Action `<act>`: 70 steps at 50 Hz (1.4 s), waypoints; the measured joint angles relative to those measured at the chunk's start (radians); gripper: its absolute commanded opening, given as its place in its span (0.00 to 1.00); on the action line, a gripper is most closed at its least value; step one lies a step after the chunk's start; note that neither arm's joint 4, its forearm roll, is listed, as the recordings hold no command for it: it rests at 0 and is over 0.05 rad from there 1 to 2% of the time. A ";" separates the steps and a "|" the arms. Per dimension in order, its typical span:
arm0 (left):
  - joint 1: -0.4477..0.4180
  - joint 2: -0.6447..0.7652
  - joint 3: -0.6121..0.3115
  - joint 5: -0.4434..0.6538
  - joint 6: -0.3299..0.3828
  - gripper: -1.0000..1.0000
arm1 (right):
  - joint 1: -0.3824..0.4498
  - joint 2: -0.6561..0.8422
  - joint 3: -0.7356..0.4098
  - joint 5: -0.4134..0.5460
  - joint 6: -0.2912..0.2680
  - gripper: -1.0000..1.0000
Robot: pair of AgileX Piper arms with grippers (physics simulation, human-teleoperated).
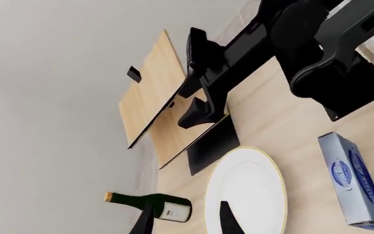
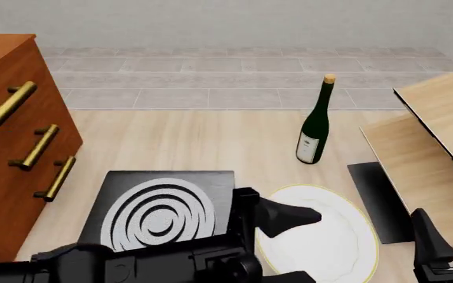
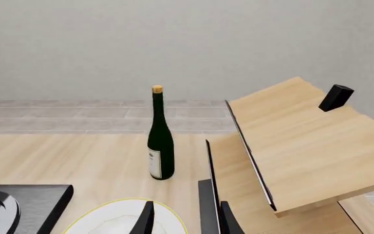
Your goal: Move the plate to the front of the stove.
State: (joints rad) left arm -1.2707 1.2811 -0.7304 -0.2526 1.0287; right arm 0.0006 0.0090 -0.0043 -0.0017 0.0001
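Nearest the camera in the front view, our left gripper (image 2: 289,215) reaches in from the lower left and hovers over the near-left part of the plate (image 2: 329,236). Its jaws are parted and hold nothing. At the lower right our right gripper (image 2: 447,244) stands beside the plate's right edge. In its own wrist view two fingertips (image 3: 145,219) show with a gap between them and nothing in it, though we cannot tell exactly how wide it is open.

The plate lies flat on the table (image 2: 179,141), just to the right of the stove (image 2: 163,206), near its right edge. Being round, it offers no long axis to align with. We judge the left arm the nearer for a rim grasp.

Farther back stands a green bottle (image 2: 315,121); tilted wooden boards (image 2: 431,147) rise at the right, over a black mat (image 2: 380,197).
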 measured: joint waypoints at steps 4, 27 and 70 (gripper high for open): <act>-0.012 0.029 -0.006 -0.013 0.004 1.00 | 0.000 0.000 0.000 0.000 0.000 1.00; -0.043 0.156 0.031 -0.091 0.085 1.00 | 0.000 0.000 0.000 0.000 0.000 1.00; -0.022 0.268 0.088 -0.167 0.154 1.00 | 0.000 0.000 0.000 0.000 0.000 1.00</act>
State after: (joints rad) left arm -1.2927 1.5489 -0.6420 -0.4200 1.1831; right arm 0.0006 0.0089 -0.0043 -0.0017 0.0001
